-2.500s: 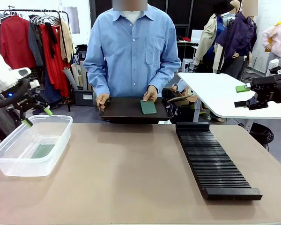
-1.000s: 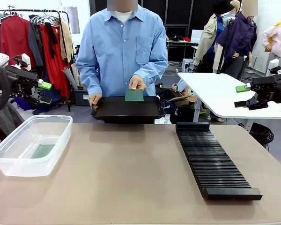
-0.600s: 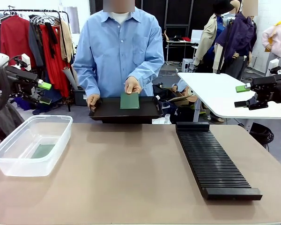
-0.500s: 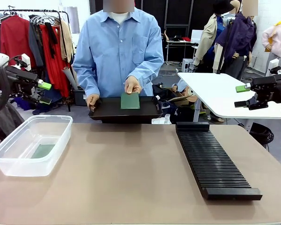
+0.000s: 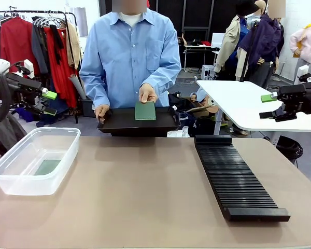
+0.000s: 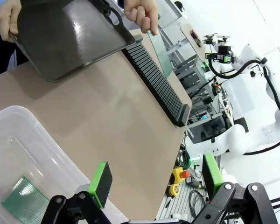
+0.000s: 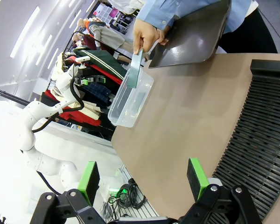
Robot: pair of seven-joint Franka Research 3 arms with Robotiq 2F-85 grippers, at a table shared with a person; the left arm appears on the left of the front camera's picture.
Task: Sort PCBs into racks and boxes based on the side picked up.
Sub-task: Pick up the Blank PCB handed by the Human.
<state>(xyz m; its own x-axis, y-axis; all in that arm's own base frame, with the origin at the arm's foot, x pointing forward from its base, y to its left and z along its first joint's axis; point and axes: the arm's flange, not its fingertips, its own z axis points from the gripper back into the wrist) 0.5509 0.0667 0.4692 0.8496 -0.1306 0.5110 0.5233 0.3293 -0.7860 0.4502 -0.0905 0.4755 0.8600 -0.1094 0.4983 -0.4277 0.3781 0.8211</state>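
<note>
The person's hand (image 5: pixel 147 93) has just lifted a PCB (image 5: pixel 145 110) off the black tray (image 5: pixel 124 123) and holds it upright above the far edge of the counter (image 5: pixel 145 197). The left gripper (image 5: pixel 50 102) and right gripper (image 5: pixel 268 106) wait spread open and empty, so a handover looks due.

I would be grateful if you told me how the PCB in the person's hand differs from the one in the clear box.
The held PCB hangs upright, pinched at its top edge by the person's hand; the boxed PCB lies flat in the clear box, untouched. The held one looks darker green, the boxed one paler. Both are thin green rectangles.
</note>
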